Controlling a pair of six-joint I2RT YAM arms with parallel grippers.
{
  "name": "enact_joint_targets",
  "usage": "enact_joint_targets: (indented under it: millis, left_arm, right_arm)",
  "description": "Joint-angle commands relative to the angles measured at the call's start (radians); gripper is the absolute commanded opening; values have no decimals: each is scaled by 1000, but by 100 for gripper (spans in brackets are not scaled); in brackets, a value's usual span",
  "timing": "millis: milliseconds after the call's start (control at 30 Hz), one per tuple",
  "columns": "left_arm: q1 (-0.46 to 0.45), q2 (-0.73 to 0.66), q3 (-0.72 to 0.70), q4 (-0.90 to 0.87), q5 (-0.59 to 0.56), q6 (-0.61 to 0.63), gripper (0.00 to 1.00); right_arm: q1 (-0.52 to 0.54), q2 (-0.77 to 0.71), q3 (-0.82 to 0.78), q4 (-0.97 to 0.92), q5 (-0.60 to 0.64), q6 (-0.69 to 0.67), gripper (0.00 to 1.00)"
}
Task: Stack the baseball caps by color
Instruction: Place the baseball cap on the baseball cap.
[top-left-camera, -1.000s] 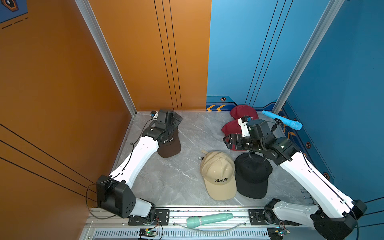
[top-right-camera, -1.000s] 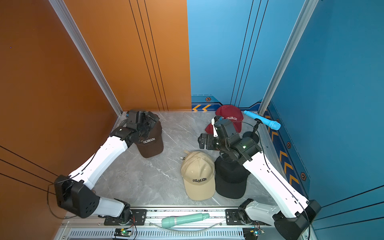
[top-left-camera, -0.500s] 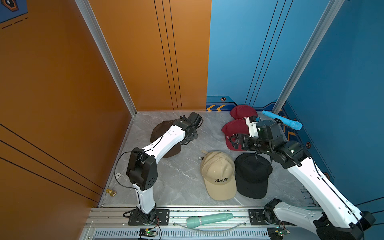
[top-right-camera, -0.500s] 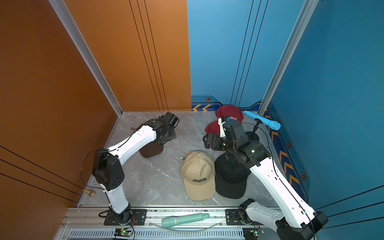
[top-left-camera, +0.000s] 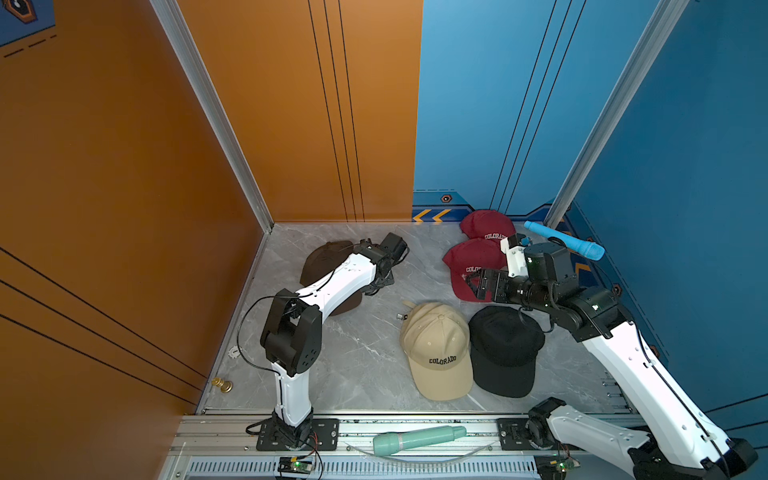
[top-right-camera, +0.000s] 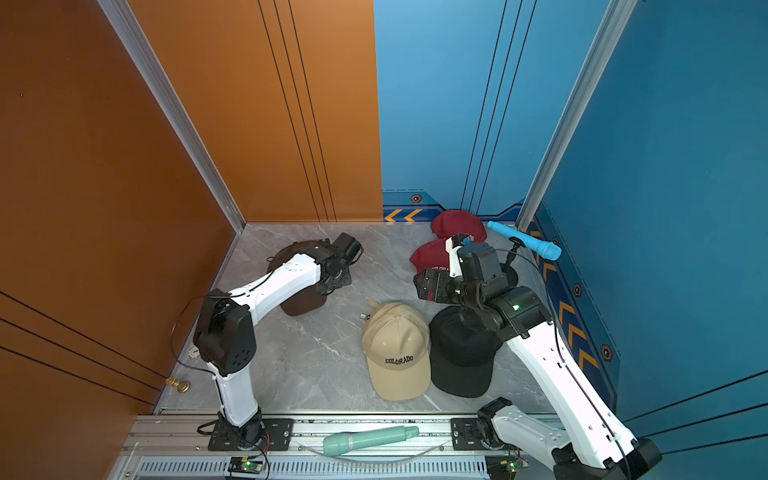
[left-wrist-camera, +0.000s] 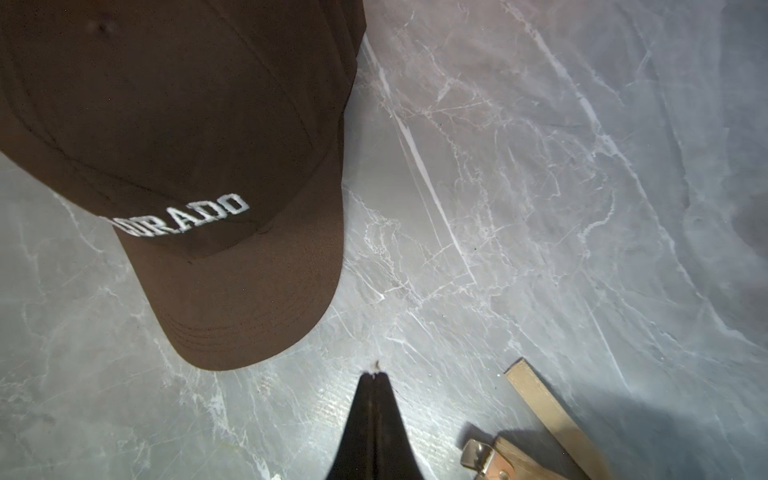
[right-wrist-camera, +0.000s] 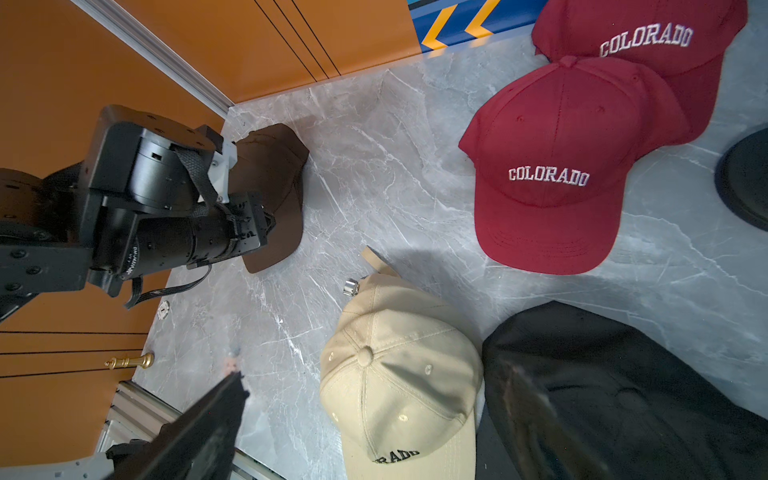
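- Enclosing the cell are an orange wall (top-left-camera: 124, 166) on the left and part of the rear, and a blue wall (top-left-camera: 685, 166) on the rest of the rear and the right.
- Floor (top-left-camera: 365, 357): grey marble pattern with white veins, flat.
- Metal rail (top-left-camera: 216, 432): runs along the front edge and carries both arm bases.
- Left gripper (left-wrist-camera: 375, 378): jaws pressed together, nothing held, low over bare floor just beside the brown cap's brim.
- Right gripper (top-left-camera: 473, 286): jaws spread wide, empty, above the near red cap's brim.
- Brown cap (top-left-camera: 324, 257): near the orange rear corner, partly under the left arm.
- Beige cap (top-left-camera: 436, 345) and black cap (top-left-camera: 505, 349): side by side, touching, front centre.
- Near red cap (top-left-camera: 469, 262): overlaps the far red cap (top-left-camera: 486, 226) by the blue rear wall.
- Green microphone (top-left-camera: 415, 438): lying on the rail.
- Blue microphone (top-left-camera: 565, 245): against the right wall.
- Gold chess piece (top-left-camera: 222, 384): at the floor's left edge.
- White disc (top-left-camera: 235, 352): near it.
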Motion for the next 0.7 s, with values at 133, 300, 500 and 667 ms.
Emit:
enact_joint_targets:
  millis: [133,300,500,667]
  left_arm:
    - [31,15,-114,123,18,12,4]
    - [53,16,-191,212,28,33,4]
    - [73,24,-245,265,18,57,3]
    - [105,24,-290,302,27,65,3]
  right_arm:
    - [-6,-14,-14,-21,-12,-10,100]
    - [-4,-15,-18,-11,-4,2,100]
    - [7,-10,-22,4,11,19,100]
    - [26,5,-19,18,32,29,100]
